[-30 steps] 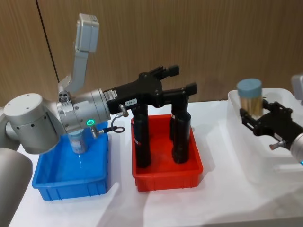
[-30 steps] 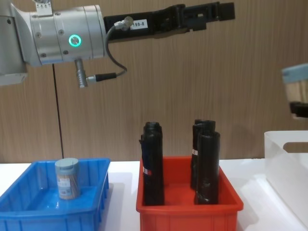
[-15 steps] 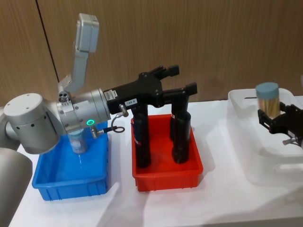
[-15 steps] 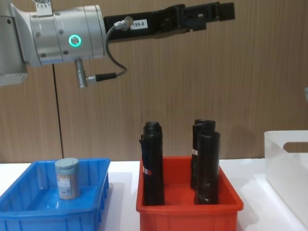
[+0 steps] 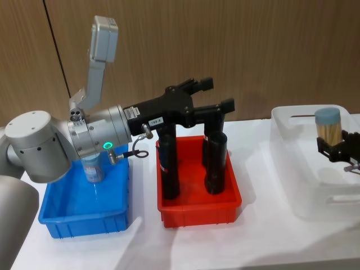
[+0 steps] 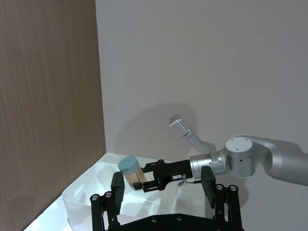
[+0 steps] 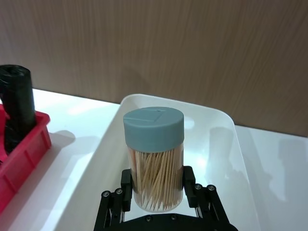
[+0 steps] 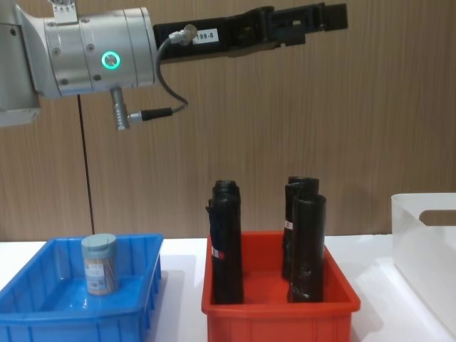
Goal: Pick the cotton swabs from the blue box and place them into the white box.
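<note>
My right gripper (image 5: pixel 332 146) is shut on a clear jar of cotton swabs (image 5: pixel 328 125) with a grey-blue lid. It holds the jar upright over the inside of the white box (image 5: pixel 279 122). The right wrist view shows the jar (image 7: pixel 155 159) between the fingers (image 7: pixel 126 192), above the white box (image 7: pixel 226 120). A second jar of cotton swabs (image 5: pixel 93 169) stands upright at the back of the blue box (image 5: pixel 84 216), also seen from the chest as a jar (image 8: pixel 99 263) in the blue box (image 8: pixel 43 317). My left gripper (image 5: pixel 216 94) hangs open and high above the red bin.
A red bin (image 5: pixel 197 212) sits between the two boxes and holds tall black rolls (image 5: pixel 167 163) standing upright. My left arm's silver body (image 5: pixel 95 138) overhangs the blue box. A wooden wall stands close behind the table.
My right gripper has carried its jar to the right and slightly down, farther over the white box. The left arm and the jar in the blue box have not moved.
</note>
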Robot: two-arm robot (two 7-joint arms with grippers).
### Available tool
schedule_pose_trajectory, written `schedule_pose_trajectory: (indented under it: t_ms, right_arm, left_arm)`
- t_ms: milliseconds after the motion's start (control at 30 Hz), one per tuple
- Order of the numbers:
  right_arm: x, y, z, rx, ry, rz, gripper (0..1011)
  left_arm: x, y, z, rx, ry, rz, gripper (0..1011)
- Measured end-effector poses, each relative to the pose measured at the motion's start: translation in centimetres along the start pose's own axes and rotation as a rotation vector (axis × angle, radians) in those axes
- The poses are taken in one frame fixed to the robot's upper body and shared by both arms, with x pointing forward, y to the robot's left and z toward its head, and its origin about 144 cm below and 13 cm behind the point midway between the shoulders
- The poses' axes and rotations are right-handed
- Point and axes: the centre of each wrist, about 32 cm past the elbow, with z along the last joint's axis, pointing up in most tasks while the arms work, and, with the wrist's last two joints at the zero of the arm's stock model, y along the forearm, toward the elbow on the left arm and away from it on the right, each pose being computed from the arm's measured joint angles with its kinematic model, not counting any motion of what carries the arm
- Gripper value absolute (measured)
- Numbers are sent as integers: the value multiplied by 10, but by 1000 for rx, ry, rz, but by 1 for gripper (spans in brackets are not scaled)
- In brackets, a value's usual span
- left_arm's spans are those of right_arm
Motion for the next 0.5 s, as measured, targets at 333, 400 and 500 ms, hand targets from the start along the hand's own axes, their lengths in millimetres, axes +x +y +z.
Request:
schedule_pose_trajectory:
  t_ms: [333, 400, 500]
  right_arm:
    - [10, 6, -5, -46, 37, -8, 781]
    - [12, 6, -5, -50, 43, -10, 835]
    - [13, 7, -6, -51, 52, -10, 922]
  left_arm:
    - [0, 0, 0, 0, 0, 0, 1004]
    - [0, 0, 0, 0, 0, 0, 1004]
    - [0, 0, 0, 0, 0, 0, 1004]
